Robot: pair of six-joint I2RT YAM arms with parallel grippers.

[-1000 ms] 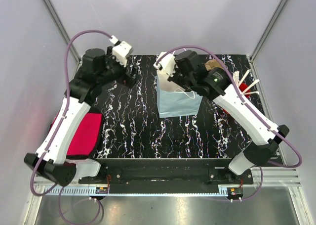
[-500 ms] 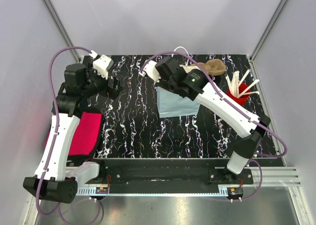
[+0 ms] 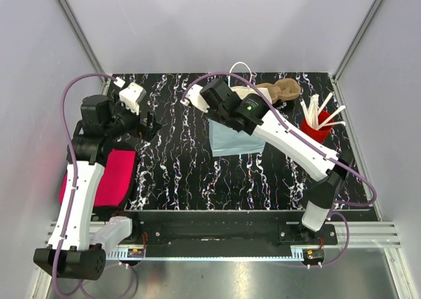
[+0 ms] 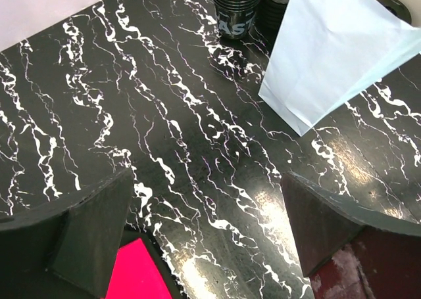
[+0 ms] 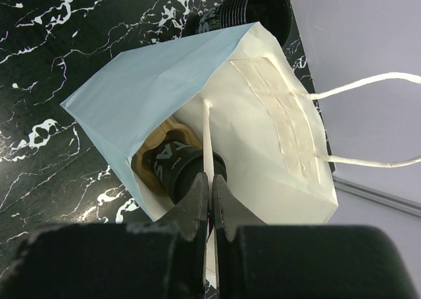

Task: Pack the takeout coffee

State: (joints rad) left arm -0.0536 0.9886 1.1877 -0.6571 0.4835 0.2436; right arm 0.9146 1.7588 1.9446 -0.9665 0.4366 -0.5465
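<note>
You had your right jaws pinched on the bag handle point(image 5: 206, 131), the cup point(image 5: 174, 162) just beyond inside, left jaws gaping well apart.

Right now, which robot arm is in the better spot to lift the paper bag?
Right. The right gripper is pinched shut on the white handle, just above the bag with the cup inside. The left gripper hangs open and empty, off to the side.
</note>
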